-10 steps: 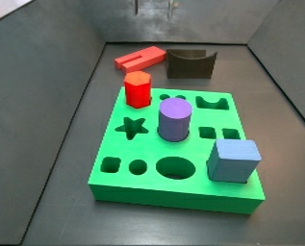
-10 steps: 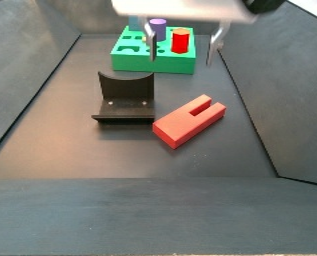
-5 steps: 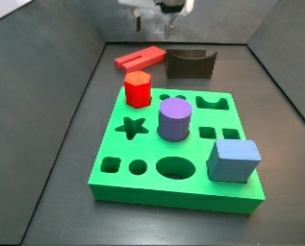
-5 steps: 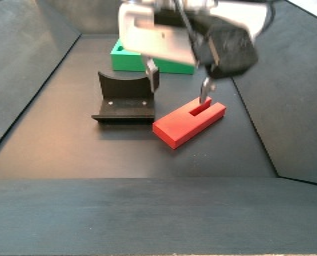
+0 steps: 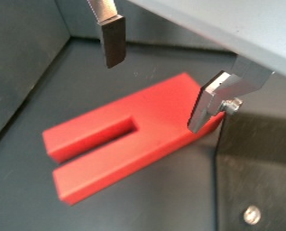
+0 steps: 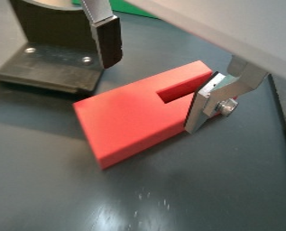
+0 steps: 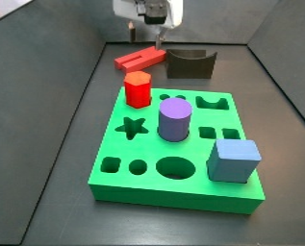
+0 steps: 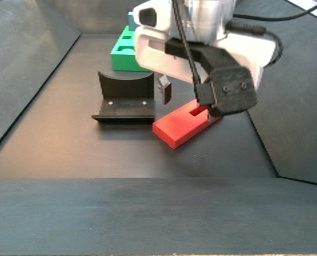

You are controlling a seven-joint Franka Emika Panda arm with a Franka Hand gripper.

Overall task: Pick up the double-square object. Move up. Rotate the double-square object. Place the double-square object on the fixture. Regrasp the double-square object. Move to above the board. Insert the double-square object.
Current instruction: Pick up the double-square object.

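Red was the colour at the centre: the double-square object (image 5: 115,135) lay flat on the dark surface (image 6: 170,198), its middle notch plain to see in both wrist views. The hand (image 5: 157,63) hung low over it, spread wide, with nothing gripped. One finger (image 5: 110,38) stood off past one long side of the block with a gap showing, and another finger (image 5: 217,97) sat at the opposite edge; whether that one touched the red, I could not tell.

In a wrist view the fixture (image 6: 49,50) stood just beside the block, one dark pad (image 6: 106,43) hanging between the two. From a side view the hand (image 8: 188,98) was down at the far end of the red block (image 8: 188,122), the fixture (image 8: 125,97) to one side of it, close but apart.

Further along the surface sat the green board (image 7: 181,154), well apart from the block (image 7: 138,58). It carried a red hexagonal prism (image 7: 137,89), a purple cylinder (image 7: 174,120) and a blue cube (image 7: 235,159), each standing upright. The hand (image 7: 155,34) showed above the block here too, beside the fixture (image 7: 190,63).
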